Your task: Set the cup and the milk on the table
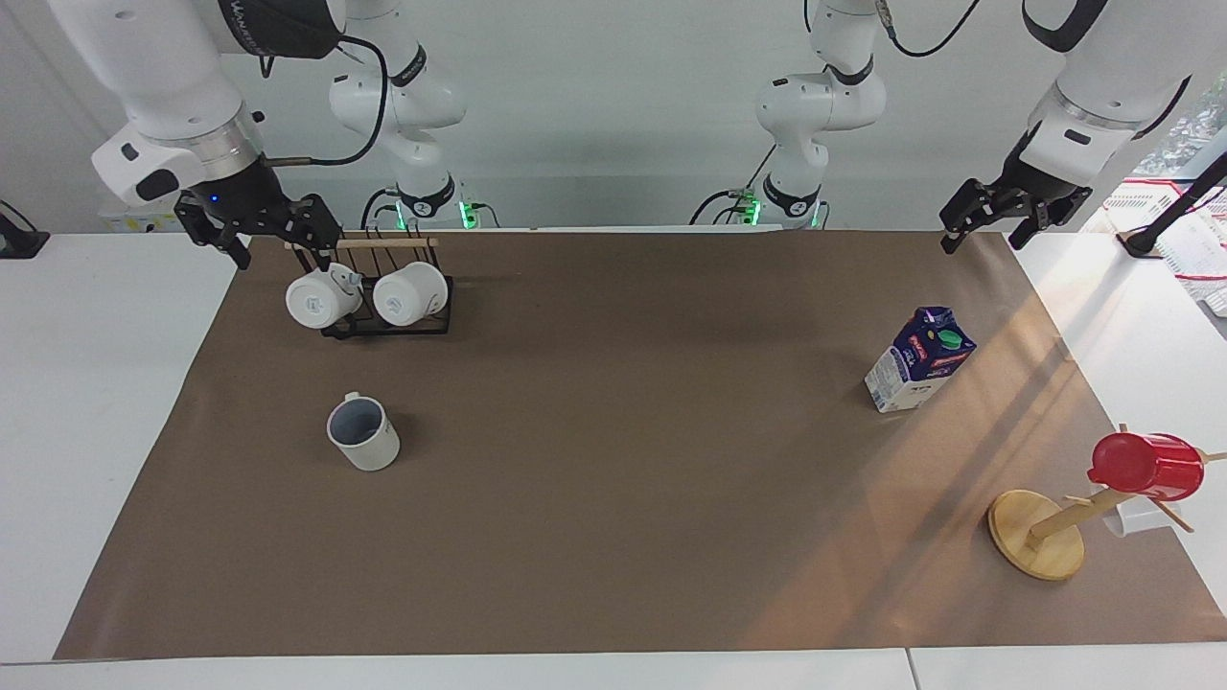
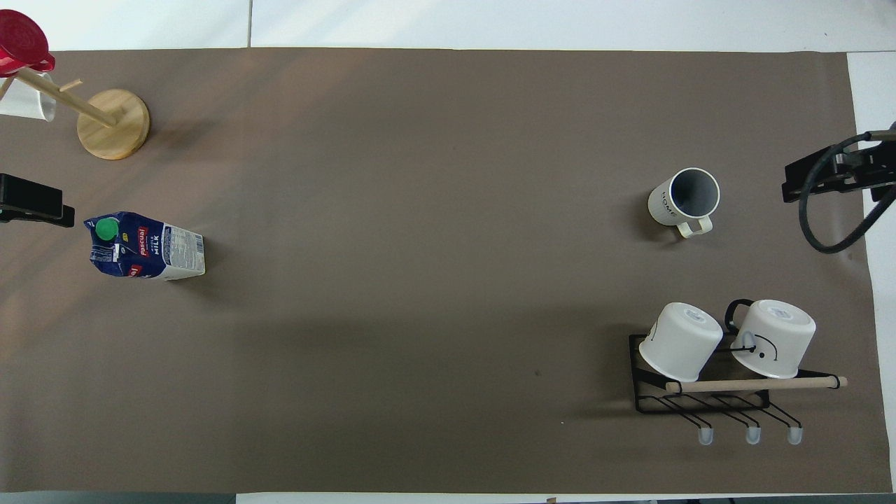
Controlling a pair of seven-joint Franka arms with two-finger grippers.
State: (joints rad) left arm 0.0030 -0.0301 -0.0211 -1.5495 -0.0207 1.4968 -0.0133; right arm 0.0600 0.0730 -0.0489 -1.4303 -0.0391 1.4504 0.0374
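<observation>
The cup (image 1: 364,433) (image 2: 684,199), off-white with a grey-blue inside, stands upright on the brown paper of the table (image 1: 96,431) toward the right arm's end. The milk (image 1: 918,359) (image 2: 147,248), a blue and white carton with a green cap, stands on the paper toward the left arm's end. My right gripper (image 1: 278,244) (image 2: 829,178) hangs open and empty in the air beside the mug rack, apart from the cup. Over the middle of the paper's left-arm end, my left gripper (image 1: 983,240) (image 2: 35,203) is open and empty, clear of the milk.
A black wire rack (image 1: 388,326) (image 2: 647,399) with two white mugs sits nearer to the robots than the cup. A wooden mug tree (image 1: 1040,532) (image 2: 112,122) carrying a red cup (image 1: 1145,465) (image 2: 21,45) stands farther out than the milk.
</observation>
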